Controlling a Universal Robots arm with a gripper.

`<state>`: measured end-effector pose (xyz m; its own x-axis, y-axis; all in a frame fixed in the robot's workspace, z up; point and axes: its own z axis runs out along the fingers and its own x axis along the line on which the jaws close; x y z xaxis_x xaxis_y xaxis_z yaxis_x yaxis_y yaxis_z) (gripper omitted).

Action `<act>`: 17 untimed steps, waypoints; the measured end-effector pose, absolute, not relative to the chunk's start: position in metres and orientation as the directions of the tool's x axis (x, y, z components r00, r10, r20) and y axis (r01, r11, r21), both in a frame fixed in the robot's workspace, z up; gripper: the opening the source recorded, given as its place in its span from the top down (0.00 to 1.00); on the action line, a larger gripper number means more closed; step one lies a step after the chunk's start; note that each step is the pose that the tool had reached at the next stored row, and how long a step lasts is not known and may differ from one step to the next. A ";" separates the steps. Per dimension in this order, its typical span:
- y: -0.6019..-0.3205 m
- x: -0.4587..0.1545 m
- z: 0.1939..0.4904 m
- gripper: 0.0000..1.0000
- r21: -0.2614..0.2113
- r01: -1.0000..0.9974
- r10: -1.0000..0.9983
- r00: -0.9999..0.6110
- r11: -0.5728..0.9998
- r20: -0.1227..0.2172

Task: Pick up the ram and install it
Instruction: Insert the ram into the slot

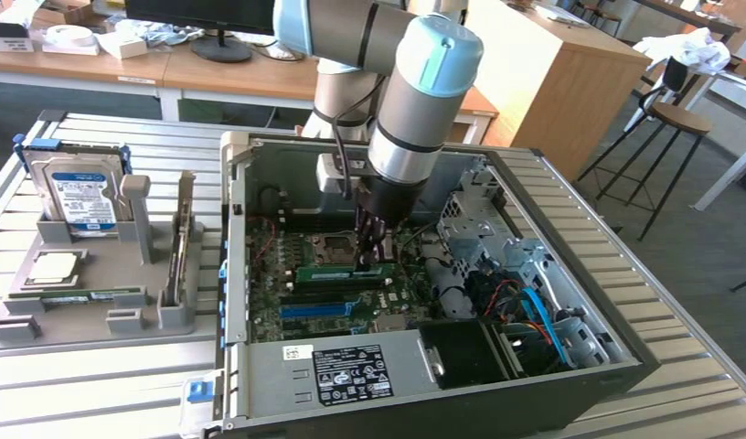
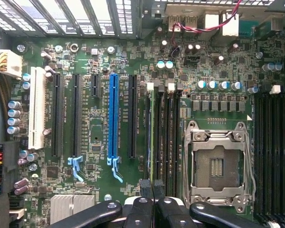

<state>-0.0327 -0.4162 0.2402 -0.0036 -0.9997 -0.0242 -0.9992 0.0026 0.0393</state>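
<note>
The ram [image 1: 340, 271] is judged light, stiff and fragile, and is best taken by its long upper edge, clear of chips and contacts. It is seen standing on edge in a slot just beside the CPU socket [image 1: 329, 245]. The fingers [image 2: 145, 186] are clenched on its upper edge.

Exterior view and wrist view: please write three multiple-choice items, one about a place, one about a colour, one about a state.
1. The hard drive stands: A) in the grey holder beside the case; B) inside the case; C) on the floor.
2. The slot between black slots is: A) red; B) blue; C) yellow.
3. The end effector is: A) wide open; B) shut; C) holding the drive.
Answers: 1 A, upright in the holder at the exterior view's left; 2 B, the wrist view shows it blue; 3 B, its fingers meet over the ram.
</note>
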 end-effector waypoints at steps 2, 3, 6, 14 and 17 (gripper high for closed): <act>-0.416 -0.033 0.239 0.89 0.040 -0.999 -1.000 -0.007 0.006 -0.024; -0.416 -0.033 0.238 0.89 0.040 -0.999 -1.000 -0.009 0.008 -0.024; -0.416 -0.033 0.238 0.89 0.040 -0.999 -1.000 -0.011 0.010 -0.024; -0.416 -0.033 0.236 0.89 0.040 -0.999 -1.000 -0.011 0.010 -0.024; -0.416 -0.033 0.236 0.89 0.040 -0.999 -1.000 -0.011 0.010 -0.024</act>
